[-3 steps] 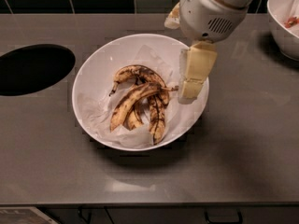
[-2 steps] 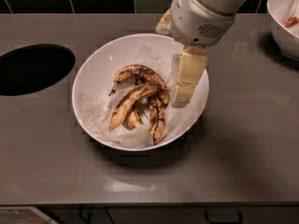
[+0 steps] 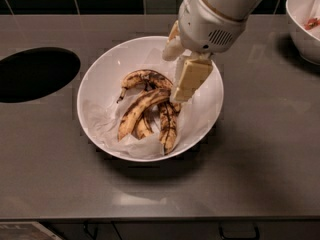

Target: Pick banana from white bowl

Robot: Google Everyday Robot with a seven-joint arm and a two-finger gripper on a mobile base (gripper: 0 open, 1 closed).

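banana (image 3: 140, 111) sits mid white bowl (image 3: 102, 64) on the crumpled paper, w/ shorter, blacker ones packed right beside it. Its long axis runs diagonal, lower-left to upper-right. The hand (image 3: 186, 84) hangs tip-down over that upper-right end, touching it or above it, we can't say which. So the fruit stretches away down-left from the hand. The hand is partly open, and we don't see it holding anything. Imo the grab needs the hand set across the banana's width, not along it
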